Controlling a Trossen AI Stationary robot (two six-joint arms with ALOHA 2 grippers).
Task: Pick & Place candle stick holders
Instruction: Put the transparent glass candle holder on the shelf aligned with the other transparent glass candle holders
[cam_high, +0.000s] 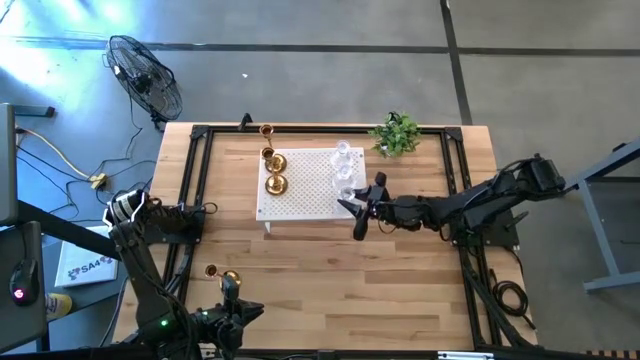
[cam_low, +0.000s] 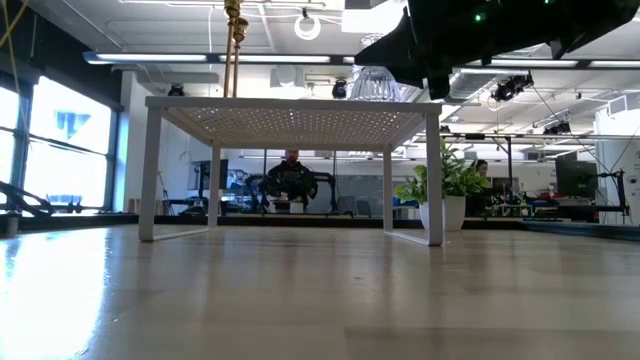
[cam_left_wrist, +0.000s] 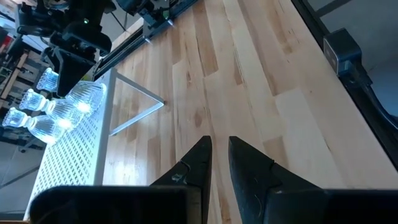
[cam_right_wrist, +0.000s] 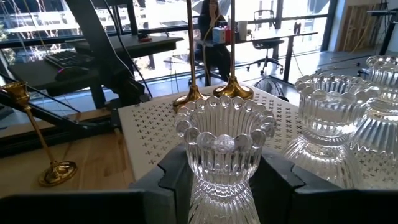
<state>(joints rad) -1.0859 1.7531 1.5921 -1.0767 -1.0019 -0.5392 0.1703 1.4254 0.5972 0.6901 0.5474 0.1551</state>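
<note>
My right hand (cam_right_wrist: 217, 177) clamped on clear glass holder (cam_right_wrist: 222, 149) over white stand (cam_high: 305, 190) edge (other glass holders (cam_high: 345, 160) beside, brass ones (cam_high: 274, 170) at far side). My left hand (cam_left_wrist: 217, 165) narrow gap, over bench (cam_high: 330, 280), brass holder (cam_high: 229, 281) near.

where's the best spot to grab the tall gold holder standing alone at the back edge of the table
Judging by shape, grip the tall gold holder on its thin stem, well above the flared foot, approaching level from the side. It stands upright with bare wood around it; the foot looks too flat to pinch.
</note>
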